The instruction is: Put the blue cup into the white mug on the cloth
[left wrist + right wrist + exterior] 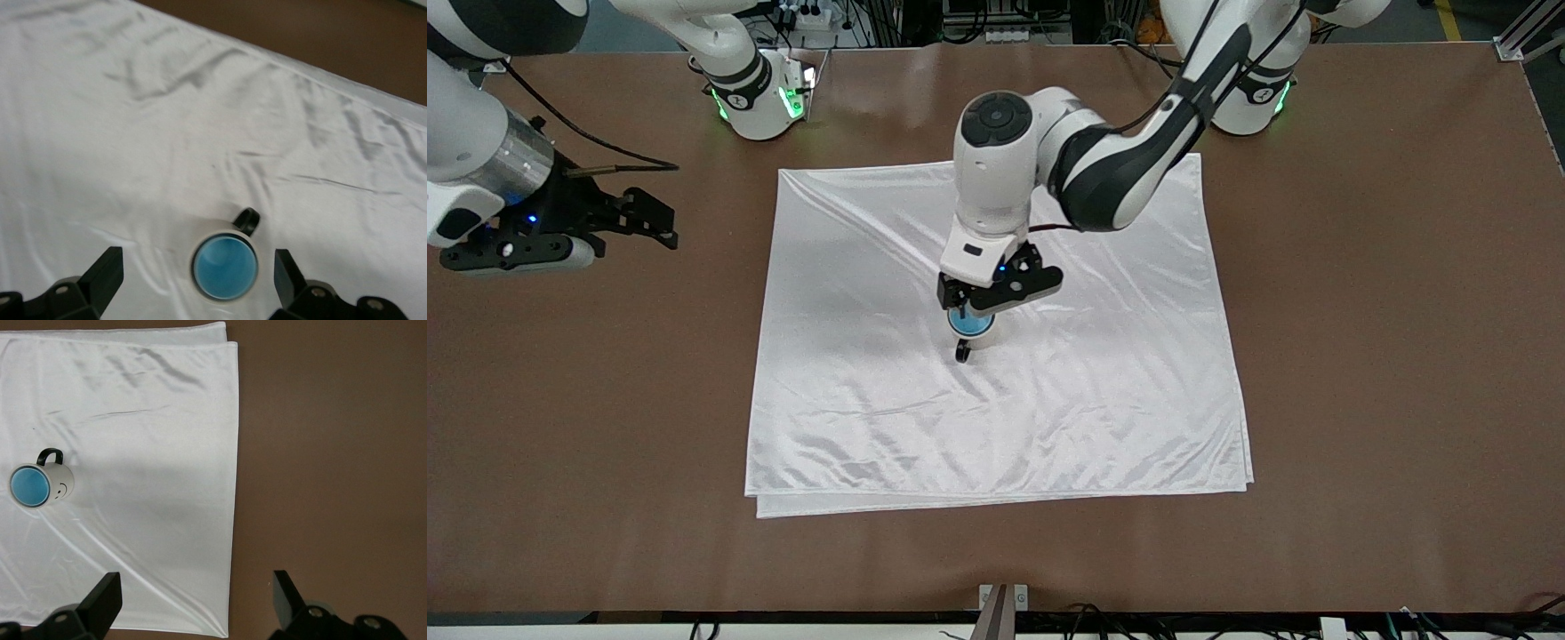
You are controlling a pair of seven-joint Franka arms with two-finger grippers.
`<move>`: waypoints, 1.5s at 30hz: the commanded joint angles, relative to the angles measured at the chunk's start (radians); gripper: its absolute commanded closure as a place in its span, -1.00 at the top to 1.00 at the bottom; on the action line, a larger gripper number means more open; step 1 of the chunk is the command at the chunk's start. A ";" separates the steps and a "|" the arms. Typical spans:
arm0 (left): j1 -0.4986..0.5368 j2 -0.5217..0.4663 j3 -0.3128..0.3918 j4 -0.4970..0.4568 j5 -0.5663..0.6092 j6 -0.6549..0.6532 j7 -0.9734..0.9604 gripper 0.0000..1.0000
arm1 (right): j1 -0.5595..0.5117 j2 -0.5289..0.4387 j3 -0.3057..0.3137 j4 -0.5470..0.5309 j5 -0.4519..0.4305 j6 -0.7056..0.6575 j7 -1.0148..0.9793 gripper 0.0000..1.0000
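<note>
The white mug (982, 337) with a black handle stands upright near the middle of the cloth (1103, 400). The blue cup (964, 319) sits inside it, with its bright blue inside showing. My left gripper (973, 302) hovers well above the mug, open, touching neither. In the left wrist view the cup (225, 269) sits within the mug's rim (212, 239), between and below the spread fingers of the left gripper (197, 267), on the cloth (133, 133). My right gripper (658, 222) waits open and empty over bare table at the right arm's end. Its wrist view shows the mug (64, 483), the cup (30, 487) and the cloth (147, 520).
The brown table (1387, 356) surrounds the cloth on all sides. The right gripper (197, 593) hangs over the cloth's edge and corner. The arm bases stand along the table's edge farthest from the front camera.
</note>
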 commanded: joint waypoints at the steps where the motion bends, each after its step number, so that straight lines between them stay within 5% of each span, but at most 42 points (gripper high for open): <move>1: 0.103 -0.147 0.003 -0.037 0.028 -0.161 0.246 1.00 | -0.002 0.010 0.003 0.080 -0.015 -0.079 0.004 1.00; 17: 0.401 -0.339 -0.003 -0.039 -0.006 -0.353 0.595 1.00 | -0.022 0.013 0.003 0.131 -0.007 -0.113 -0.005 1.00; 29: 0.618 -0.391 -0.006 -0.051 -0.150 -0.391 0.739 1.00 | -0.045 0.018 0.005 0.132 -0.003 -0.113 -0.006 1.00; 45: 0.750 -0.411 -0.007 -0.082 -0.218 -0.407 0.805 1.00 | -0.043 0.020 0.005 0.129 -0.004 -0.114 -0.006 1.00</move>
